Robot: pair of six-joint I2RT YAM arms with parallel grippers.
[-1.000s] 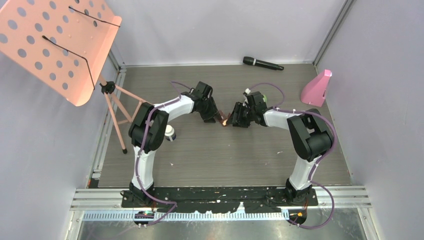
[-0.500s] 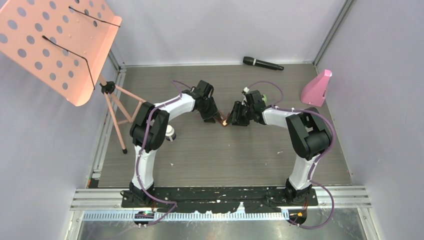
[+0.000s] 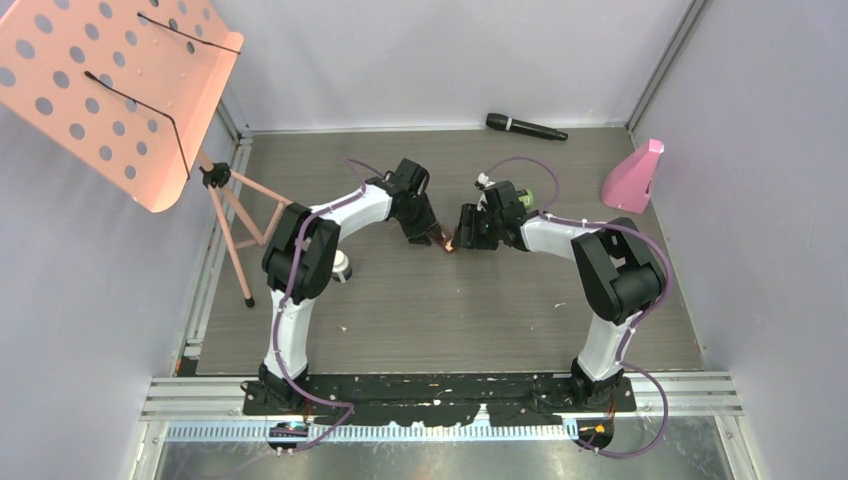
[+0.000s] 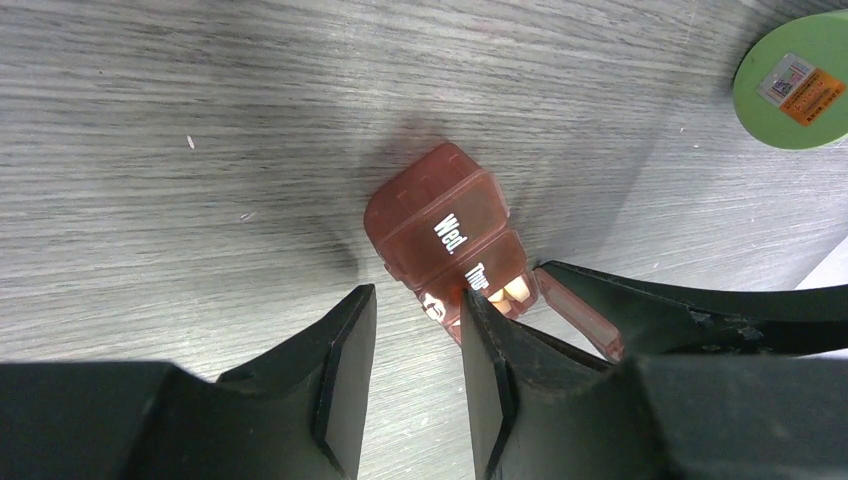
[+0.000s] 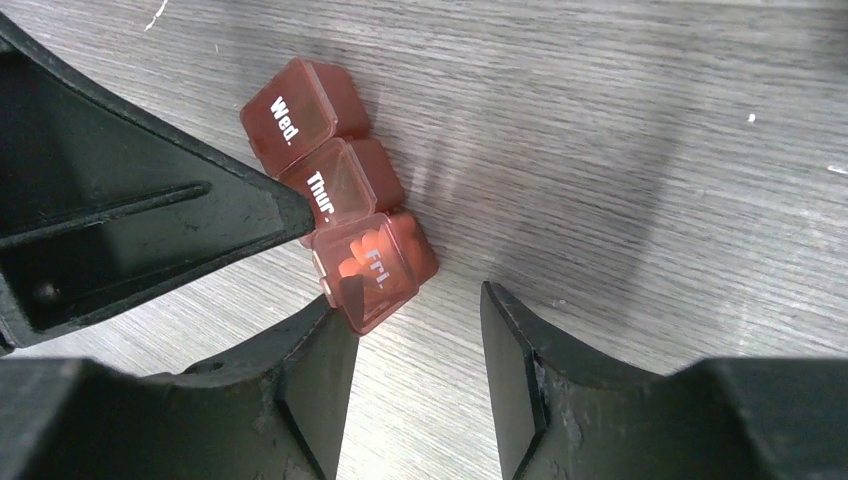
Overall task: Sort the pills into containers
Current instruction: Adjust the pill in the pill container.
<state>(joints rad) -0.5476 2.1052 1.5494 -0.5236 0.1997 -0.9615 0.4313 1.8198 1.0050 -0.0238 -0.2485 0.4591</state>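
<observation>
A small brown pill case (image 4: 445,235) lies on the table, its lids marked Wed, Thur and Fri. Pale pills (image 4: 510,290) show in the Fri compartment (image 5: 365,255), whose lid (image 4: 580,315) is hinged partly up. My left gripper (image 4: 418,295) is open, its right fingertip resting on the case by the Thur lid. My right gripper (image 5: 415,297) is also open, its left fingertip at the edge of the Fri lid. Seen from above, both grippers (image 3: 432,238) (image 3: 463,238) meet over the case (image 3: 449,243). The green-lidded bottle (image 4: 795,80) stands behind the right wrist (image 3: 524,197).
A dark bottle with a white cap (image 3: 341,266) stands beside the left arm. A black microphone (image 3: 525,127) lies at the back, and a pink object (image 3: 632,177) is at the right. A pink music stand (image 3: 110,90) leans over the left edge.
My right gripper has shifted slightly left toward the case and its jaws have widened a little. The left gripper has hardly moved.
</observation>
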